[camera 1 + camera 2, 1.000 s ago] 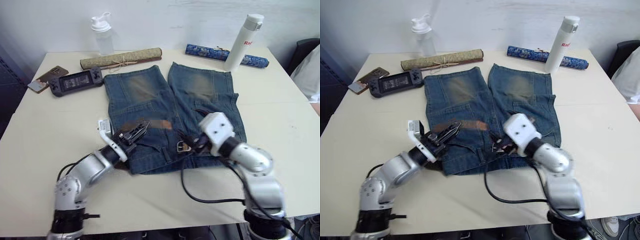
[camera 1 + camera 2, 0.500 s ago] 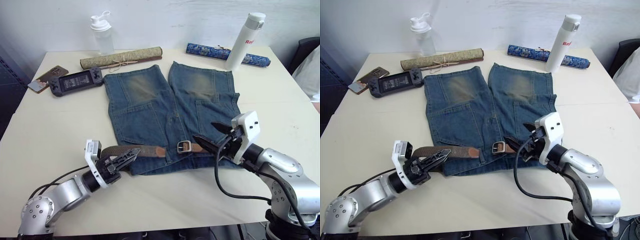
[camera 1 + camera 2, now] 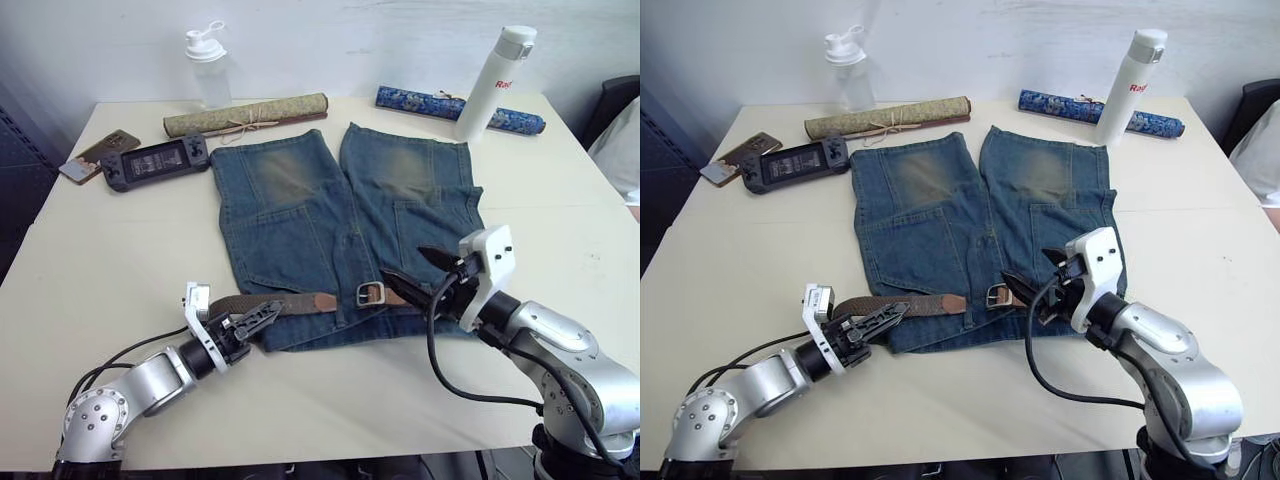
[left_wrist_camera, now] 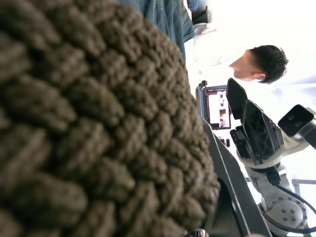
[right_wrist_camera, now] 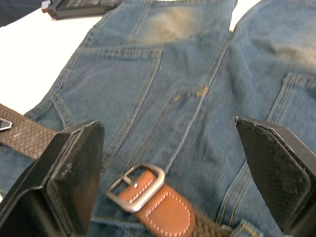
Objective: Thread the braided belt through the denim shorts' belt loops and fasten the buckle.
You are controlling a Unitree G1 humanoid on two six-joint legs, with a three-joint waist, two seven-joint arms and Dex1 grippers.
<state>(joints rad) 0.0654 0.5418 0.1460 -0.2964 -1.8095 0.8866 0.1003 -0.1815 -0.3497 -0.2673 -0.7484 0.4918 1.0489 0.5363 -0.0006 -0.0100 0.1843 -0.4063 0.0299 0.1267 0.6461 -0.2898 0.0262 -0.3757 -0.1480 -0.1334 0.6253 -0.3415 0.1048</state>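
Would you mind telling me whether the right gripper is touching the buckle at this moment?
Apart. In the right wrist view the right gripper has its fingers spread wide, and the buckle lies on the denim shorts between them with clear denim on both sides.

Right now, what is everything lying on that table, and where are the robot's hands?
Denim shorts: one, blue, table centre.
Braided belt: one, brown, across the waistband.
Buckle: one, silver, mid-waistband.
Rolled mats: tan, blue, far edge.
Bottles: clear, white, far edge.
Game console: black, far left.
Phone: beside it.
Person: seen in the left wrist view.
Left gripper: shut on the belt.
Right gripper: open, over the buckle.
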